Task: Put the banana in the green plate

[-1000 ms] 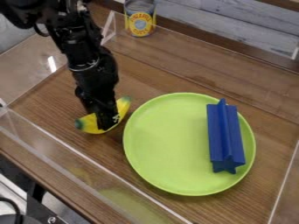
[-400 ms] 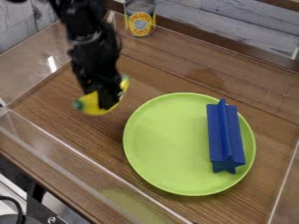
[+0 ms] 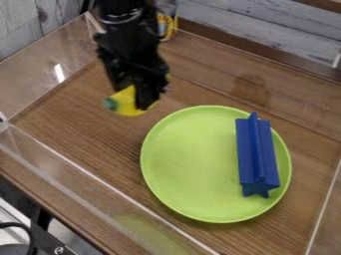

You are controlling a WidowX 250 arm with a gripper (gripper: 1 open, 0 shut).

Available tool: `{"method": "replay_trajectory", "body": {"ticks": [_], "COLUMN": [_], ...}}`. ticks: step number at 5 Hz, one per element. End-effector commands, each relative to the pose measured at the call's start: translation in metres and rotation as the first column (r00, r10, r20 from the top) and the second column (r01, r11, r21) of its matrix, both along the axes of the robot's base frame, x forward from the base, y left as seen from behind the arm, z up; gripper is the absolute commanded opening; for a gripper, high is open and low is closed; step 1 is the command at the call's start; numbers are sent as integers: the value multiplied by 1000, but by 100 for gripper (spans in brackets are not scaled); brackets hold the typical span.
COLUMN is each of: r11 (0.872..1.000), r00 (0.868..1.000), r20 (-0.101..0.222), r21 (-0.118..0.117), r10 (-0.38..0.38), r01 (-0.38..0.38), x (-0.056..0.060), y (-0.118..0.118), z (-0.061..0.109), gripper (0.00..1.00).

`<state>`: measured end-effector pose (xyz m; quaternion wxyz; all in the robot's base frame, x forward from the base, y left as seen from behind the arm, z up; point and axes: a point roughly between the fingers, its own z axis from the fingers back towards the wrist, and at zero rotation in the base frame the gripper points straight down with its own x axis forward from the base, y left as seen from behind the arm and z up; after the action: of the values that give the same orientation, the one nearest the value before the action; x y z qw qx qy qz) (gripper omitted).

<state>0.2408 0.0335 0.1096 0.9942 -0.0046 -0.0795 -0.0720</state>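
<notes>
A wooden table [image 3: 80, 169] edged by clear panels is shown. The banana [image 3: 126, 102] is clamped between the closed fingers of the gripper [image 3: 142, 98] and is held clear of the tabletop. The green plate [image 3: 200, 164] lies below and to the right of the gripper, occupied only by a blue block [image 3: 256, 154]. Pickup is judged complete; transfer and release remain.

Wooden table [image 3: 80, 149], clear side walls [image 3: 40, 70] (glossy), grey planks [image 3: 266, 25] behind.
</notes>
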Motion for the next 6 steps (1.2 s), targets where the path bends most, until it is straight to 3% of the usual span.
{"method": "replay_trajectory", "body": {"ticks": [1, 6], "r11": [1000, 1000], "r00": [999, 998], "r20": [54, 66], "r21": [0, -21], "r10": [-2, 18], "r01": [2, -16], "x": [1, -6], "y": [-19, -60], "z": [14, -11], "gripper": [0, 0]}}
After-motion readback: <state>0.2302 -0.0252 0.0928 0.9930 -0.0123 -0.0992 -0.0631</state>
